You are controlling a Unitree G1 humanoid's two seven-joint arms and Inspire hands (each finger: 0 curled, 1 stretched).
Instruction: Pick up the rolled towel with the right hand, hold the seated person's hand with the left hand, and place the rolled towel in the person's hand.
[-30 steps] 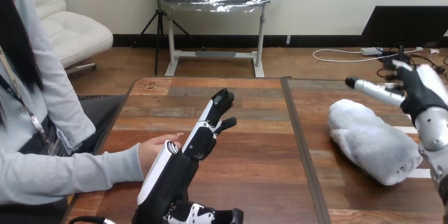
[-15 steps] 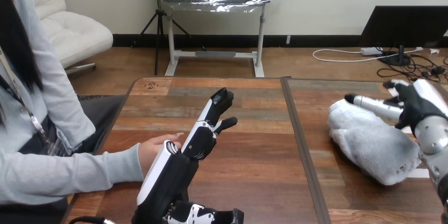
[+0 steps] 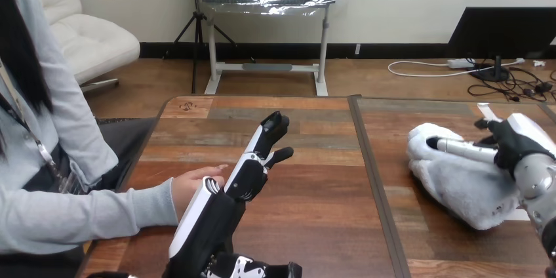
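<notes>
The white rolled towel point(image 3: 459, 186) lies on the right part of the wooden table point(image 3: 315, 193). My right hand point(image 3: 518, 141) is still moving down over the towel's far end, open, with a straight finger point(image 3: 462, 149) held across it pointing left. My left hand point(image 3: 252, 168) stands edge-up over the left part of the table, open, fingers straight and pointing away from me. The person's hand point(image 3: 197, 181) lies flat on the table just left of my left hand, partly hidden behind it. I cannot tell whether the two touch.
The person sits at the left side, with a grey-sleeved forearm point(image 3: 85, 216) reaching in over the table's left edge. A dark seam point(image 3: 370, 179) runs front to back between the two table halves.
My right hand has come down from above the towel towards its far end. The left hand and the person's hand have stayed where they were.
</notes>
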